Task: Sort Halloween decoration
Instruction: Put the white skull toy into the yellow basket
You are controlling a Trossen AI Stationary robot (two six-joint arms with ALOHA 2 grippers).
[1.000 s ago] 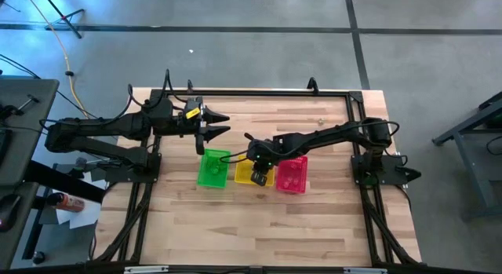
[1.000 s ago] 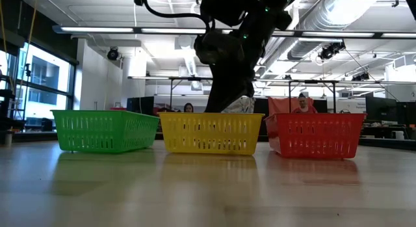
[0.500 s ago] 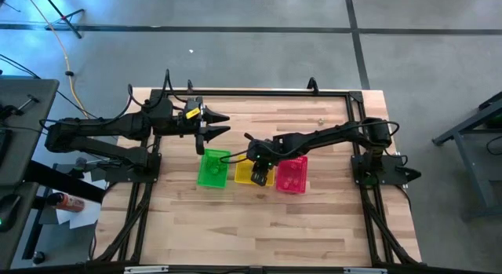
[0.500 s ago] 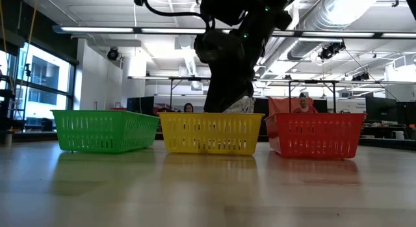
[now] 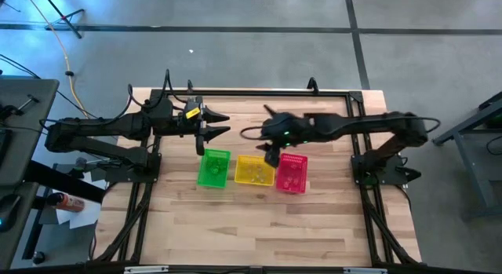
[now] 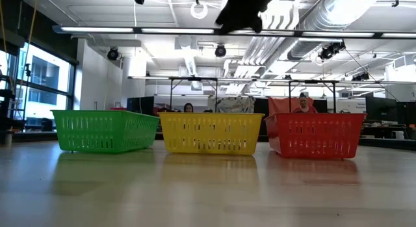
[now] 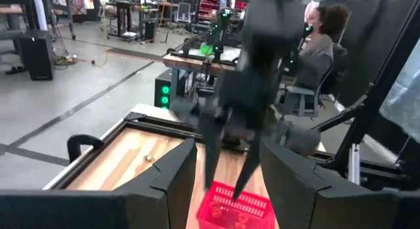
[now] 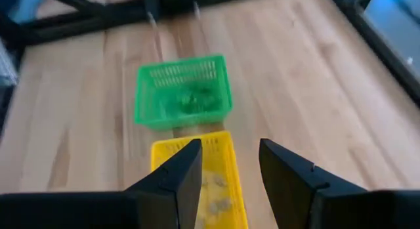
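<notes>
The right gripper [image 5: 271, 151] has lifted clear of the yellow slotted plastic basket [image 5: 254, 170], where it was lowered 1 second ago. It now hangs above the far edge of the basket row, roughly between the yellow basket and the pink-red slotted plastic basket [image 5: 292, 173]. Its 2 fingers [image 8: 177, 180] stand spread with nothing between them. This indicates that 1 piece has just been released into the yellow basket and that 1 sorting cycle is complete.

The left gripper [image 5: 218, 125] waits beyond the far side of the green slotted plastic basket [image 5: 212, 168], fingers spread and empty.

The Halloween decoration [image 8: 215, 193] is a set of tiny trinkets:
- Pale pieces lie on the floor of the yellow basket.
- Green pieces [image 8: 190, 101] lie in the green basket.
- Orange-red pieces [image 7: 235, 219] appear to lie in the pink-red basket, though that view is poor.
- 1 small pale object [image 5: 319, 122] lies on the bare wooden table [image 5: 259, 227], far right and well apart from the baskets. It is probably a remaining trinket.

The 3 baskets stand in 1 row, just beside each other.
</notes>
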